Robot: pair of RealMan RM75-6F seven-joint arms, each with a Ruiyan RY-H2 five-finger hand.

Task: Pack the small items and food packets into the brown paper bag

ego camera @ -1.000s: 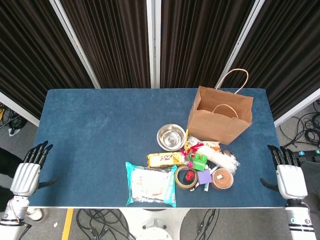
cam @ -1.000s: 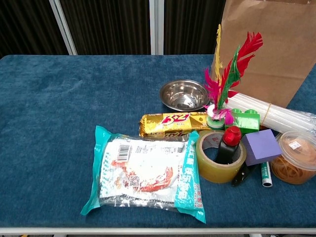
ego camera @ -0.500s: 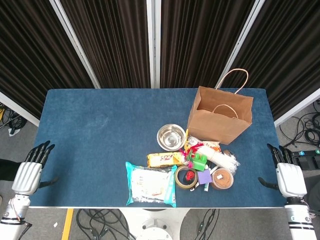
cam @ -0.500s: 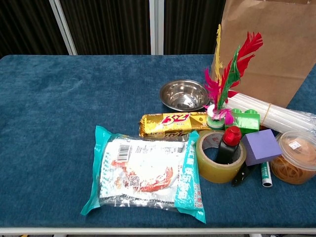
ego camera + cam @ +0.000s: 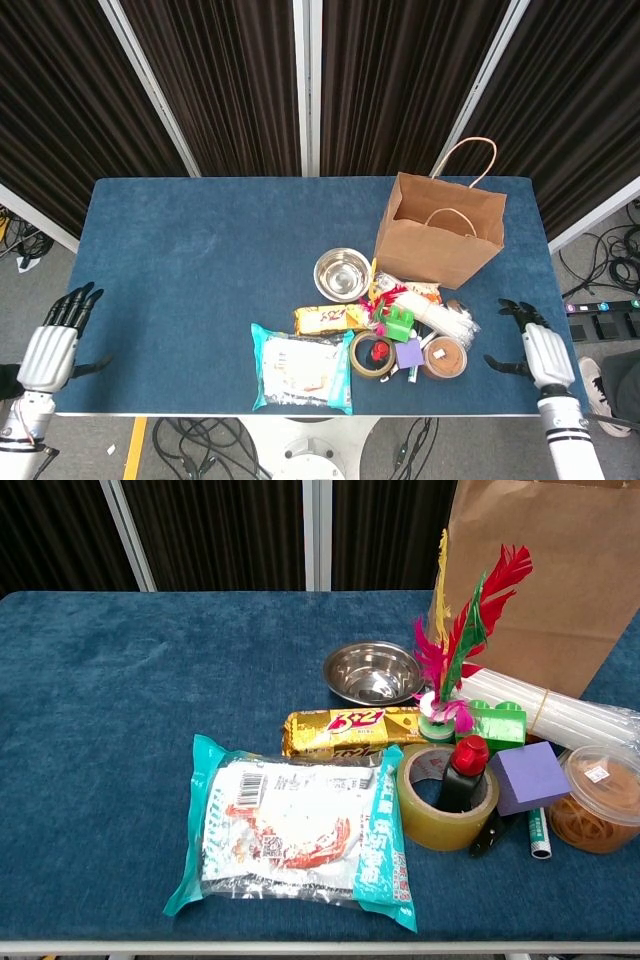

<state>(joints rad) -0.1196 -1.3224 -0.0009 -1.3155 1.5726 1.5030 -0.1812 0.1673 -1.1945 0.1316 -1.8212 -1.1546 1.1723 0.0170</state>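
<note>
Brown paper bag (image 5: pixel 440 232), seemingly empty

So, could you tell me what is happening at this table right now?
Nothing is being handled yet. The left hand and right hand are both empty, fingers apart, at the table's near corners. The brown paper bag stands open, and the food packets and small items lie on the blue table in front of it.

Bright, even overhead light, soft short shadows, both views sharp, slight glare on the steel bowl (image 5: pixel 372 671).
</note>
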